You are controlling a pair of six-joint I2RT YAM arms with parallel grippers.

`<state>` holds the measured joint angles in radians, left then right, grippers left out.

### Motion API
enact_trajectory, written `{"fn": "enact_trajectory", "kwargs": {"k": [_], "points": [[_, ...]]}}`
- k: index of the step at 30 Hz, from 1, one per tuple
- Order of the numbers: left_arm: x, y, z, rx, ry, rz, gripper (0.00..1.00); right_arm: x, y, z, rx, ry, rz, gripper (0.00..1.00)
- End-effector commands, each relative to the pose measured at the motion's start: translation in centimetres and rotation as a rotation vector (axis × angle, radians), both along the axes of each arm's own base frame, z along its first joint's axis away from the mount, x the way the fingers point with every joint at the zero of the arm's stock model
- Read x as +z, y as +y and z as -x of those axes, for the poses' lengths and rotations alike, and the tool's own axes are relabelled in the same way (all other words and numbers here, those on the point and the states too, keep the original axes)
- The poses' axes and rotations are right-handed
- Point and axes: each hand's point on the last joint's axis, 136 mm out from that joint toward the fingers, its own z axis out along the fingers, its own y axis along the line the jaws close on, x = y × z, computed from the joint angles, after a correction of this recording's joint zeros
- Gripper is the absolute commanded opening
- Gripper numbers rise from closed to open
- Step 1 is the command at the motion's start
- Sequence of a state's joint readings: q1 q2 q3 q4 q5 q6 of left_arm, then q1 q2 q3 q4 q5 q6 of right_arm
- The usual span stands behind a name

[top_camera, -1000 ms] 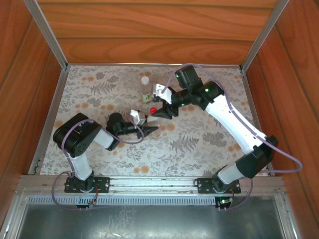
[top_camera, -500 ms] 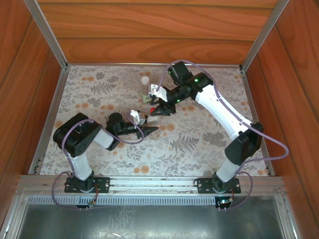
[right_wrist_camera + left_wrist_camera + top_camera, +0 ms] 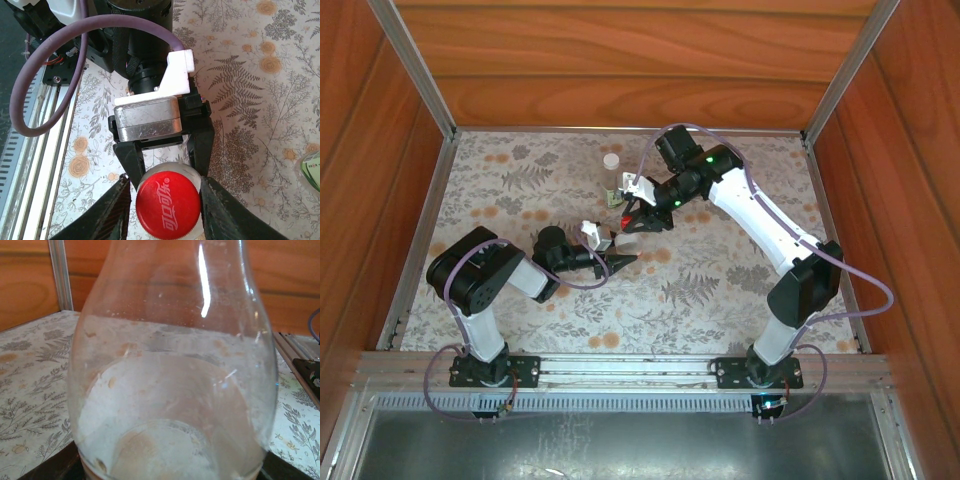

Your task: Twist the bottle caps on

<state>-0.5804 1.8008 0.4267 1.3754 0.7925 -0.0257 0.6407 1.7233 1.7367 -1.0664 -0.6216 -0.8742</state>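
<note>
left end effector (image 3: pixel 618 256) clamped on short bottle (image 3: pixel 170 390), mid-tabletop. right end effector (image 3: pixel 640 218) pinching red cap (image 3: pixel 168 206) atop its neck. Risk: tilted cap cross-threads, or bottle spins in the grip.

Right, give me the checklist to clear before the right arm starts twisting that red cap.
1. Left gripper clamped on the clear bottle: ok.
2. Red cap sitting over that bottle's mouth: ok.
3. Right gripper straddling the cap: ok.
4. Grip tight on the cap: cannot tell.
5. Cap square on the threads: cannot tell.
6. Other bottle, white-capped, upright: ok.
</note>
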Motion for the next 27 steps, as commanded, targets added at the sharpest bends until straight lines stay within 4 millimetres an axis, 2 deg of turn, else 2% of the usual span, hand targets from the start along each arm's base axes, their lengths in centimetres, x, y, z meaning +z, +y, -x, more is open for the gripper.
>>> {"fn": "enact_trajectory", "kwargs": {"k": [1, 14, 26, 27], "points": [[-7.2, 1.4, 1.6, 0.004, 0.275, -0.167, 0.55, 0.2, -0.1, 0.4, 0.024, 0.023, -0.015, 0.41], [-7.1, 1.6, 1.5, 0.011, 0.285, -0.164, 0.54, -0.5, -0.3, 0.2, -0.004, 0.008, -0.002, 0.36], [-6.7, 1.6, 1.4, 0.005, 0.313, -0.147, 0.54, -1.7, -0.7, 0.2, -0.029, -0.004, 0.008, 0.37], [-6.7, 1.6, 1.4, 0.004, 0.315, -0.145, 0.54, -0.9, -1.0, 0.4, -0.034, -0.027, -0.008, 0.37]]}}
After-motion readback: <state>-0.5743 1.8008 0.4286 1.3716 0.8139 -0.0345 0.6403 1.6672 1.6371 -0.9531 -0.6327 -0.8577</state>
